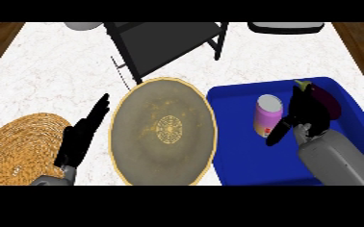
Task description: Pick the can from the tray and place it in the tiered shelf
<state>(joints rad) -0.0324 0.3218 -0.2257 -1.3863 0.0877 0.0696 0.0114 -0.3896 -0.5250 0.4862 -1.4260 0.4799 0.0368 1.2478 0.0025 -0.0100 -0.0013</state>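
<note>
A pink can (268, 116) with a pale lid stands upright in the blue tray (245, 161) at the right. My right hand (307, 113) is just to the right of the can, its thumb reaching toward the can's lower side and its fingers raised behind; the fingers are not closed round the can. A dark purple eggplant (327, 98) lies in the tray behind the hand, partly hidden. The black tiered shelf (167, 43) stands at the back centre. My left hand (82, 137) rests open at the lower left, fingers straight.
A large round olive plate with a gold pattern (162, 131) lies in the middle, between the hands. A woven straw mat (28, 146) sits at the lower left under my left hand. A grey object (84, 26) and a dark-rimmed dish (288, 27) sit at the back edge.
</note>
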